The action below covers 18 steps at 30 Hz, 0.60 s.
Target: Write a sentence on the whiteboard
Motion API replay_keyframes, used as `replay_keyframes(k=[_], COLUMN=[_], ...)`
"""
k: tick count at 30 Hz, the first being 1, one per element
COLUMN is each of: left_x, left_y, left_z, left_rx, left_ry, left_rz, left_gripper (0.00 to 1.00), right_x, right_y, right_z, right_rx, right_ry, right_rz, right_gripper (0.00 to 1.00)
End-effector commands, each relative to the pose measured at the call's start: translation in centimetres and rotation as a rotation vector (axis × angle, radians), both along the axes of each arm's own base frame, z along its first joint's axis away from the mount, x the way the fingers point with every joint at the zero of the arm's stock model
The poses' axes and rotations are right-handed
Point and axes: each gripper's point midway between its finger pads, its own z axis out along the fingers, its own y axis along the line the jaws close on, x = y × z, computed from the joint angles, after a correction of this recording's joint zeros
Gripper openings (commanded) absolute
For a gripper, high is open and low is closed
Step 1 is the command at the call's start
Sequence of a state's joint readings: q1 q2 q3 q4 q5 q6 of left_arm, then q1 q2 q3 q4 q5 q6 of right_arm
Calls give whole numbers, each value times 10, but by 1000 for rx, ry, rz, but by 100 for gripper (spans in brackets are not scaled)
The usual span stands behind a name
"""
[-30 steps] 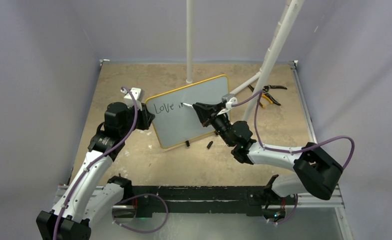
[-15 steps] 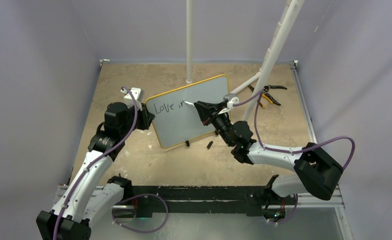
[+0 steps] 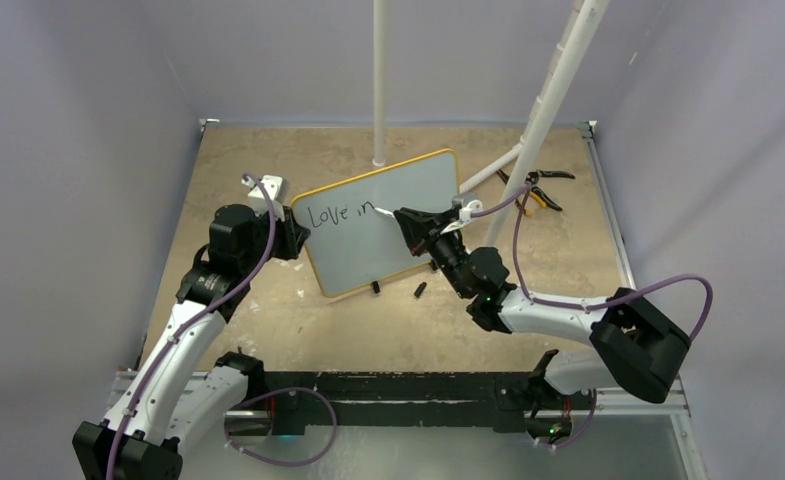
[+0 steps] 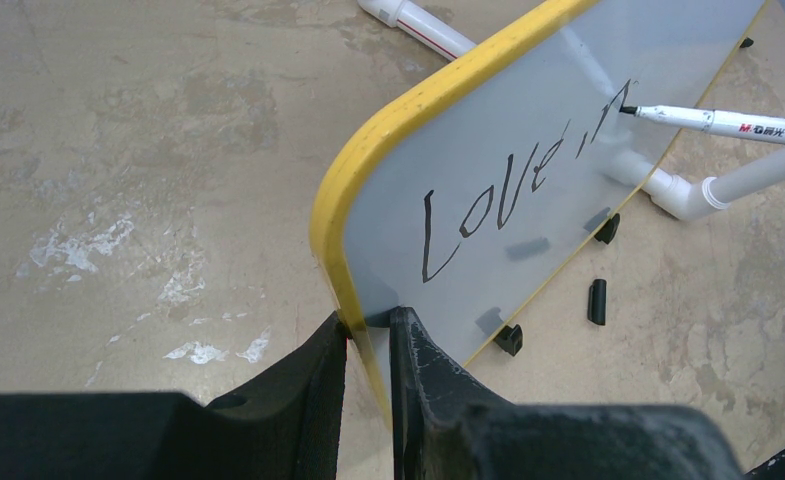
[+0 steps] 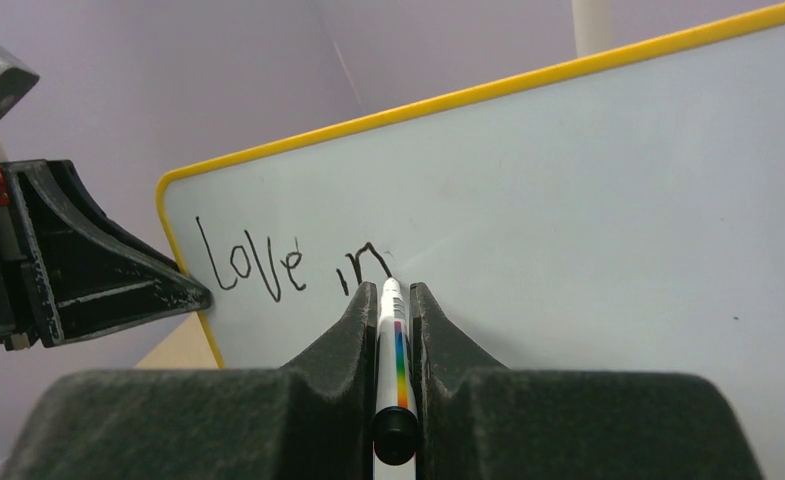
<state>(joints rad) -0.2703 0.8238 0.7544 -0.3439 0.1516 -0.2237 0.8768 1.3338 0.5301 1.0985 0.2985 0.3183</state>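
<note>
Whiteboard (image 3: 353, 255) edge pinched in left tool (image 4: 368, 322), marker (image 4: 728, 122) tip touching

Left gripper (image 4: 368, 328) pinches whiteboard (image 4: 538, 95) edge; marker (image 4: 728, 122) tip seemingly touches it

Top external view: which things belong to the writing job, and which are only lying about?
In use: whiteboard, held at its edge by the left gripper; marker, held by the right gripper, tip at the writing.
Lying about: pliers; small black piece; white pipes.
</note>
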Motion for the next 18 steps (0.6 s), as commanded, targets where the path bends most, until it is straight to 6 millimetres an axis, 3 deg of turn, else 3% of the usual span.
replay_keyframes(k=[1,7,18], left_x=[4,5,5], left_y=[-1,-1,0], left_z=[8,8,7], left_rx=[-1,-1,3], left_ry=[-46,-46,-43], left_rz=[-10,-8,-3], left_gripper=[11,11,11], right_x=[3,1,-6], right_y=[-14,-15,-15], right_z=[-4,-1,36], right_rx=[12,22,80], right_ry=[16,9,-54], right_rz=[-53,-50,-20], right_gripper=[0,0,0])
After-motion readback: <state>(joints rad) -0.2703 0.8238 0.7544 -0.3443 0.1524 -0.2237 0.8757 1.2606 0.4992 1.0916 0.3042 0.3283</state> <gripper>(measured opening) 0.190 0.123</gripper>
